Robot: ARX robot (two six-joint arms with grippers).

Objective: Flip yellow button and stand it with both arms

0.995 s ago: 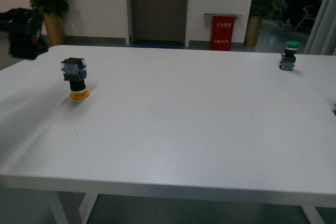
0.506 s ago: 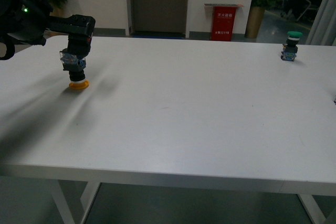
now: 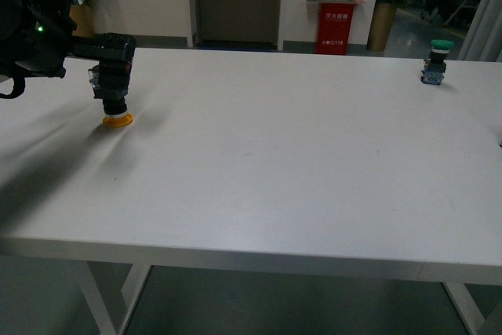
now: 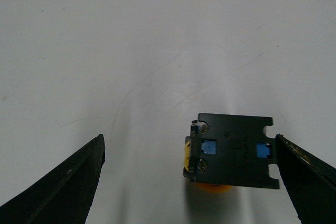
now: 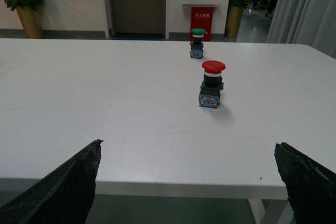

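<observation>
**Left hand (image 4: 189, 136) open above the cap-down yellow button (image 3: 118, 120)**

Left hand hangs at the far left of the surface (image 3: 259, 162), directly over the yellow button. Jaws spread wide, gripping nothing.

Button stands inverted: yellow cap flat on the surface, black neck above it, contact block uppermost. Long axis is vertical, in line with the hand's approach from above.

Left wrist view looks straight down on the block. It sits between the fingers (image 4: 63, 187) but off centre, hard by one finger (touching or just beside, cannot tell), with a broad gap to the other.

Right hand (image 5: 188, 142) is out of the front view. Its wrist view shows jaws wide and empty, low at the near edge of the surface. Left arm (image 3: 39, 29) is clearly the nearer one, and the button is well apart from the right.

Judgement: closing now, the near finger would meet the block first and could shove or tip the button on its cap. Centring first looks safer. The flip likely needs a lift, then the second arm to set it block-down.

Farther out, a red-capped button (image 5: 212, 85) stands upright. A green-capped button (image 3: 436, 60) stands upright at the far right edge, and a red bin (image 3: 335, 27) sits by the wall beyond.
</observation>
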